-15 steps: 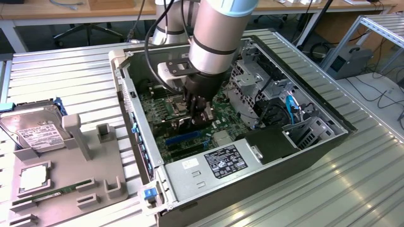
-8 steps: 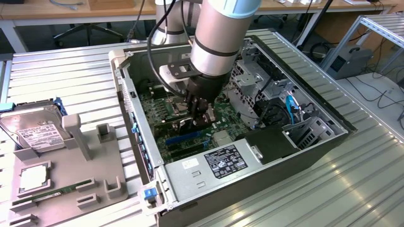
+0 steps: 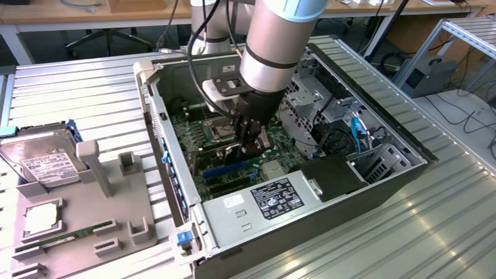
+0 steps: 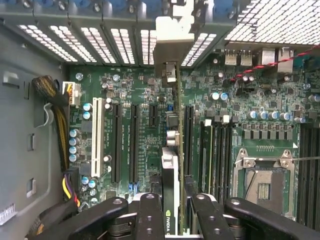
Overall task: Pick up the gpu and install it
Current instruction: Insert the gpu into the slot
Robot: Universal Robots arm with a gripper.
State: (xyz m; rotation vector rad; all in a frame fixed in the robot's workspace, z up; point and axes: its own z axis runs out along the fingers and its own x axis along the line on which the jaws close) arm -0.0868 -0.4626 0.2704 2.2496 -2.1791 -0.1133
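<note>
The gpu (image 4: pixel 170 175) stands on its edge inside the open computer case (image 3: pixel 403 145), just above the green motherboard (image 4: pixel 145 85). Its silver bracket (image 4: pixel 172 45) points at the vented slot covers on the case's back wall. It lines up with a slot between the long black slots (image 4: pixel 125 142) and the memory slots beside the processor socket (image 4: pixel 262 182). Whether it is fully seated cannot be told.

The claw (image 4: pixel 175 200) pinches the gpu between its black fingers (image 4: pixel 150 212), one on each flat face. In the exterior view the claw (image 3: pixel 250 145) reaches down into the case, near the power supply (image 3: pixel 263 203).

Outside the case, at the exterior view's left, a grey tray (image 3: pixel 101 226) on the ribbed tabletop (image 3: pixel 78 93) holds a hard drive (image 3: pixel 43 160) and a green memory stick (image 3: pixel 54 241).
</note>
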